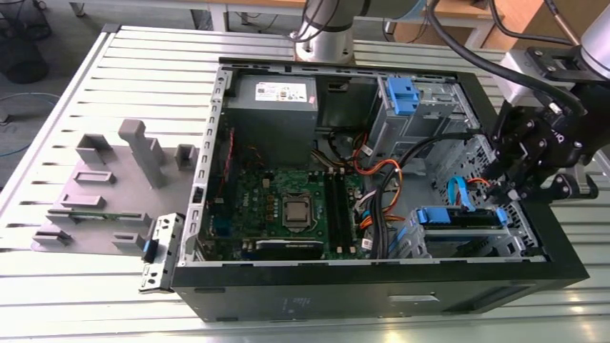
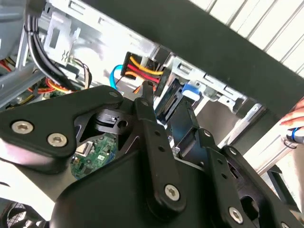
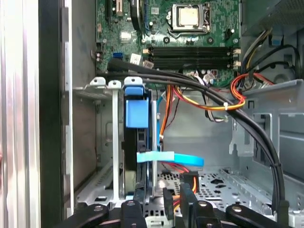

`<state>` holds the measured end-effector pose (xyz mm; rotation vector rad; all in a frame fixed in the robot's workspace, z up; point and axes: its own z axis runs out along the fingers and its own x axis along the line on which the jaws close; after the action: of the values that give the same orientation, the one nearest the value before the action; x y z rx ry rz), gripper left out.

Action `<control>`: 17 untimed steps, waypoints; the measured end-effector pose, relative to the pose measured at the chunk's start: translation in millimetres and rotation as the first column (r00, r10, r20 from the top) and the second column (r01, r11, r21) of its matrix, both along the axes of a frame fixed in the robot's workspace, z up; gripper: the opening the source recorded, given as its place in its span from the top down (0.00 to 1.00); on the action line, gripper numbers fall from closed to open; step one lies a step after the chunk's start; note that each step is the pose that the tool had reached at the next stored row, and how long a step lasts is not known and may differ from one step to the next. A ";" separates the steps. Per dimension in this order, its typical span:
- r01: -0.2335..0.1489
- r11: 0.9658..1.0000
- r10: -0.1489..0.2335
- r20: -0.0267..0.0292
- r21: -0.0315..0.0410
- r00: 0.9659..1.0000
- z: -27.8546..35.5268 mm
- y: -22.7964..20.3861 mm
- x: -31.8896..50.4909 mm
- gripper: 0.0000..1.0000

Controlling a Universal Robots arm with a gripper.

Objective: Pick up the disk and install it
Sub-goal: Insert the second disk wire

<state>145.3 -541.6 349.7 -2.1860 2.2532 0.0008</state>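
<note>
- In the exterior view, the open computer case (image 1: 381, 286) is lying on its side on a slatted metal table (image 1: 143, 64), filling the centre and right of the frame.
- The black gripper (image 1: 510, 187) is hanging at the right edge of the case, just above the drive cage (image 1: 467, 236) in the lower right of the frame.
- The disk (image 1: 456, 219), with its blue side rails, is sitting inside this cage, near the lower right corner of the case.
- In the first wrist view, the disk (image 3: 137, 142) is standing on edge in the cage at the centre left of the frame, with a blue latch on its upper end and a light blue cable (image 3: 171, 158) crossing in front of it.
- The black fingers (image 3: 168, 202) are showing at the bottom centre of that frame, on both sides of the connector end of the disk; I cannot tell whether they are grasping it or are released.
- In the second wrist view, the gripper body (image 2: 156, 156) is covering the lower half, and the blue rail of the disk (image 2: 190, 90) is showing behind it at the centre.
- The green motherboard (image 1: 286, 207) is lying in the centre of the case, and the grey power supply (image 1: 276, 100) is sitting at the upper centre.
- A grey plastic fixture (image 1: 114, 186) is resting on the table at the left.
</note>
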 end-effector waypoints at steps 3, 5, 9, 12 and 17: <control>0.000 1.000 0.000 0.000 -0.003 1.000 -1.9 0.0 2.4 0.58; 0.000 1.000 0.000 0.000 -0.005 1.000 -3.3 0.1 3.7 0.58; 0.000 1.000 0.000 0.000 -0.008 1.000 -5.6 0.3 7.3 0.58; 0.000 1.000 0.000 0.000 -0.011 1.000 -7.5 0.3 8.1 0.58; 0.000 1.000 0.000 0.000 -0.012 1.000 -8.0 0.3 8.3 0.58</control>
<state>153.7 -541.4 341.8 -2.1919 2.2593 -0.0130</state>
